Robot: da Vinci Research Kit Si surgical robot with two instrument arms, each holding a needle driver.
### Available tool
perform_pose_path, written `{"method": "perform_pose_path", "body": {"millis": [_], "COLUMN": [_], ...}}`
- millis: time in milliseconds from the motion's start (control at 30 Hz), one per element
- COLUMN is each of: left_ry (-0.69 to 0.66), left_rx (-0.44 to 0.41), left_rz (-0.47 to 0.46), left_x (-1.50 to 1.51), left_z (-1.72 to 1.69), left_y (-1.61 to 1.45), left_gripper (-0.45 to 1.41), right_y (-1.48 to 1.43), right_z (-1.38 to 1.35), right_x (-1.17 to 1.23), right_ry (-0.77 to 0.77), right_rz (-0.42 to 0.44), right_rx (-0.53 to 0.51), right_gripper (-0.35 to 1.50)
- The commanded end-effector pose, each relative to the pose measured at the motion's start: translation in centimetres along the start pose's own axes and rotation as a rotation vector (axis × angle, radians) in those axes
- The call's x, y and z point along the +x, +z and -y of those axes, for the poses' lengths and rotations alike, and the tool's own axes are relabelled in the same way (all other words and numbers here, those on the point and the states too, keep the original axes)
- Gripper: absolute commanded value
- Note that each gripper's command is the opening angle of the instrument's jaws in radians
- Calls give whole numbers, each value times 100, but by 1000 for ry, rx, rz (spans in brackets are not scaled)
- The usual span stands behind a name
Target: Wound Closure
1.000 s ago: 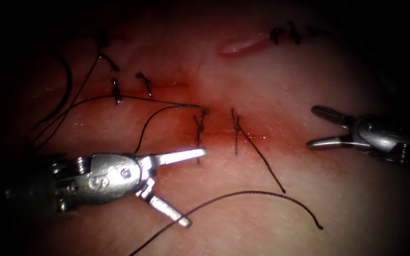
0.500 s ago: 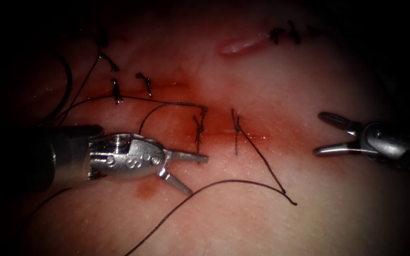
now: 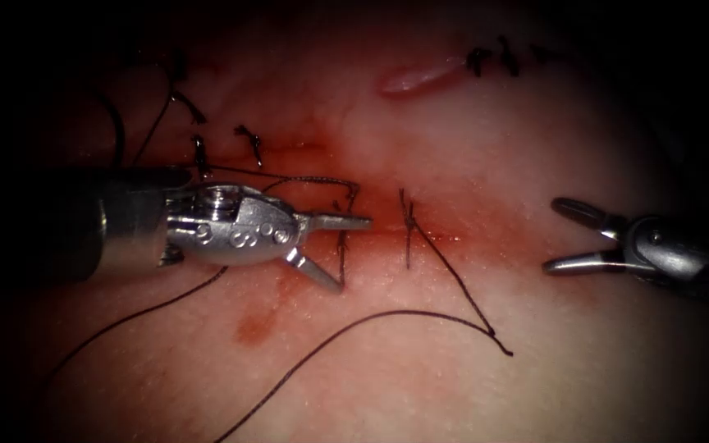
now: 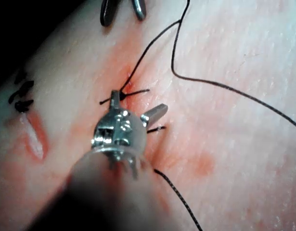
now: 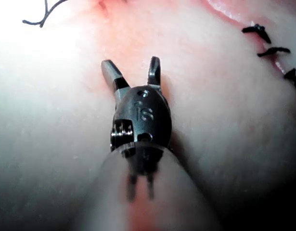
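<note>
The cut (image 3: pixel 436 236) is a red line running left to right across the tissue (image 3: pixel 453 385). Two knotted stitches cross it, the left stitch (image 3: pixel 343 215) and the right stitch (image 3: pixel 408 215). My left tool (image 3: pixel 349 253) comes in from the left, jaws open. The left stitch's tail (image 3: pixel 340 261) hangs between them and they hold nothing. Its jaws (image 4: pixel 138 108) also straddle that stitch (image 4: pixel 131 92) in the left wrist view. My right tool (image 3: pixel 553 234) is open and empty to the right of both stitches, as also seen up close (image 5: pixel 132 70). A dark curve (image 3: pixel 116 123) at far left may be needle or thread.
A long loose thread (image 3: pixel 387 316) arcs across the near tissue, and the right stitch's tail (image 3: pixel 453 279) slants down to it. More thread (image 3: pixel 133 320) trails under the left shaft. Older stitches (image 3: pixel 200 156) sit upper left. A second open slit (image 3: pixel 416 78) with stitches (image 3: pixel 494 59) lies at the back.
The left tool rose from the near tissue toward the cut, turned over, narrowed its jaws and brought them around the left stitch's tail. The right tool drew slightly right, then held.
</note>
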Motion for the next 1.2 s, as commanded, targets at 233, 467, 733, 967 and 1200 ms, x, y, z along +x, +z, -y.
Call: {"method": "perform_pose_path", "body": {"millis": [233,467,733,967,1200], "left_ry": [171,250,309,307,353], "left_rx": [186,205,168,164,167], "left_rz": [99,208,245,231,222], "left_x": [35,41,45,59,76], "left_z": [24,17,-2,-1,-1], "left_y": [36,66,82,81,86], "left_gripper": [42,36,44,66,62], "right_y": [13,13,18,24,26], "right_z": [3,2,3,5,7], "right_x": [-2,-3,-2,-4,-6], "right_ry": [-3,-4,-4,-1,5], "right_rz": [-6,-8,-10,-15,-20], "right_rx": [9,15,20,29,45], "right_gripper": [113,108,106,104,99]}}
